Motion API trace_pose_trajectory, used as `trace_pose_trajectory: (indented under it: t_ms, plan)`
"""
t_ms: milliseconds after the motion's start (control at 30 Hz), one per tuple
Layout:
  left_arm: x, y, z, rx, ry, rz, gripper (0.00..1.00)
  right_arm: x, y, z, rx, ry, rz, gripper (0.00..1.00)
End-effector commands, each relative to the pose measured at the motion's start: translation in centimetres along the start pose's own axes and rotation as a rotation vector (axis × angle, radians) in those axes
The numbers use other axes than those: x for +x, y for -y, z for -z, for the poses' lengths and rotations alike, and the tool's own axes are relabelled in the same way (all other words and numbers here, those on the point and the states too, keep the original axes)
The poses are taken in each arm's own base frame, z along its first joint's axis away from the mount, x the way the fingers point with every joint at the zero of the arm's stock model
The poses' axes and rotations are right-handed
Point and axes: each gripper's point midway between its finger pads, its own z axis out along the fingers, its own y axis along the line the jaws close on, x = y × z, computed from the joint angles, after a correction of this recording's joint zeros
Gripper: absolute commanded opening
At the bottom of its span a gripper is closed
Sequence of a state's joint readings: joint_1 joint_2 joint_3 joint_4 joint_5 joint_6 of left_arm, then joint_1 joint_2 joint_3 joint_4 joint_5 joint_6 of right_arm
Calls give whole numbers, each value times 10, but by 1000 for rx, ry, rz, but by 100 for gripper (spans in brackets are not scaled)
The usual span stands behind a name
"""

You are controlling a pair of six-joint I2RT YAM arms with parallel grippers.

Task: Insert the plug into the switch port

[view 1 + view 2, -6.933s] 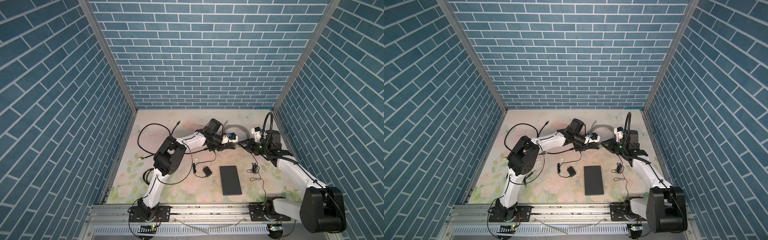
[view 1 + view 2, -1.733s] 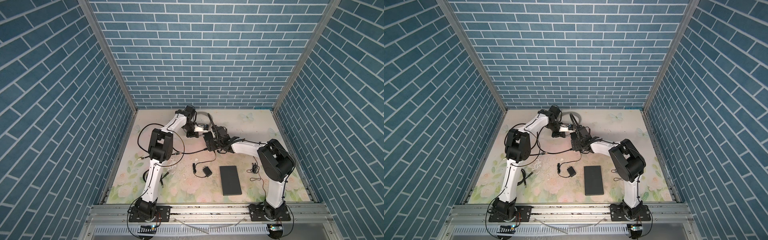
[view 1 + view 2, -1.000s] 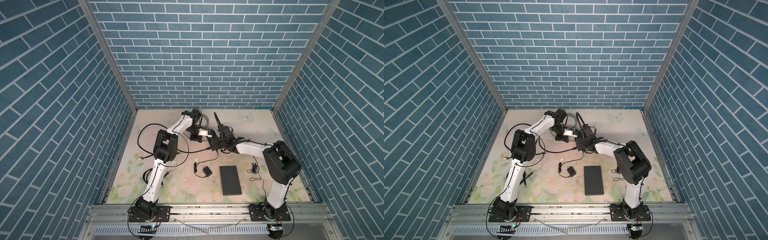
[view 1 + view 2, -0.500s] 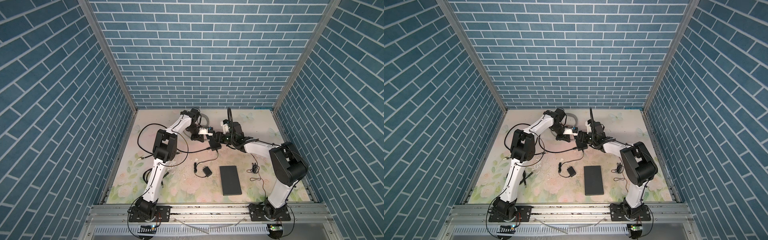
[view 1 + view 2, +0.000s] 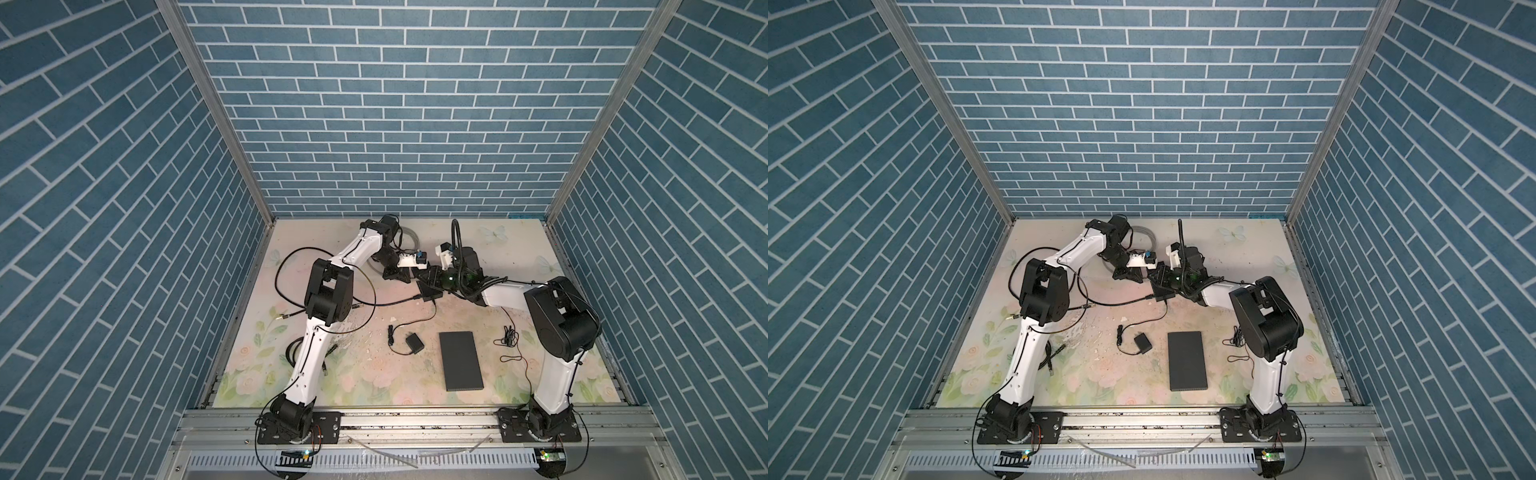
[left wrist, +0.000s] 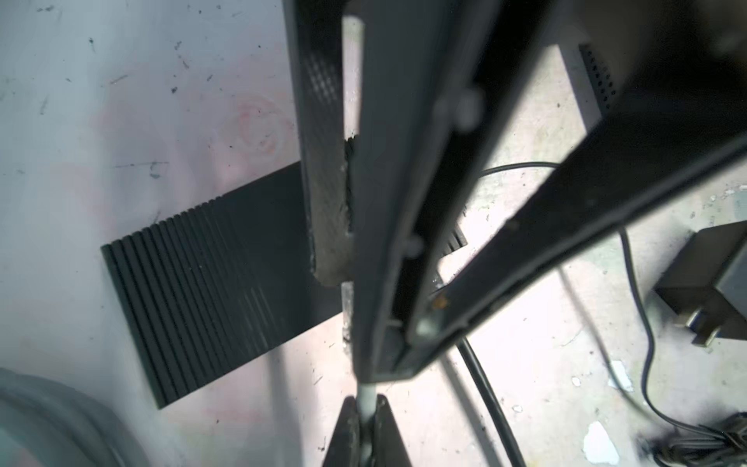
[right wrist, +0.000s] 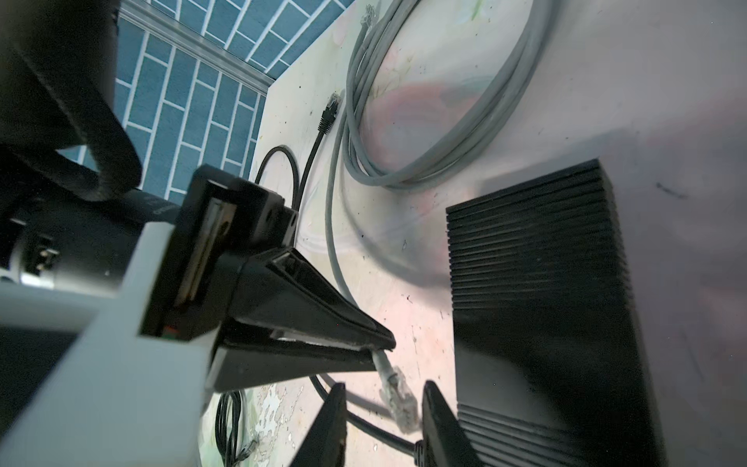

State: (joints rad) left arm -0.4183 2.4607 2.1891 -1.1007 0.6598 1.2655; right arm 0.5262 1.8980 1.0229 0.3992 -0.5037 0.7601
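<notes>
The clear plug (image 7: 398, 398) ends a grey cable (image 7: 382, 364). My left gripper (image 6: 364, 428) is shut on that cable just behind the plug; its black fingers (image 7: 323, 323) reach in from the side in the right wrist view. My right gripper (image 7: 384, 386) is open, its jaws standing either side of the plug with a gap on one side. The switch, a small black ribbed box (image 7: 537, 303), lies on the table right beside the plug; its port is hidden. In both top views the two grippers meet at mid-table (image 5: 409, 272) (image 5: 1160, 278) by the switch (image 5: 430, 291).
The grey cable's coil (image 7: 436, 121) lies behind the switch, with a black network cable end (image 7: 329, 109) beside it. A thick black lead (image 7: 376, 428) runs under the plug. A power adapter (image 5: 414, 345) and a larger flat black box (image 5: 461, 365) lie nearer the front.
My right gripper's jaws have opened wider and now stand round the plug, and the right wrist has swung back toward the right. The left gripper has kept its hold and moved left and down.
</notes>
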Motion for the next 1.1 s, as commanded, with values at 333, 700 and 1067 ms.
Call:
trace_pose_trajectory:
  t_ms: [333, 700, 1067]
  plan:
    - [-17, 6, 19, 2, 61, -6, 2, 17, 10, -4, -9, -27, -43, 26]
    - [-18, 11, 20, 18, 61, -13, 2, 14, 9, -6, -22, -19, -58, 5]
    - [-24, -36, 31, -445, 120, -11, 36, 12, 12, -3, -80, -9, -297, 2]
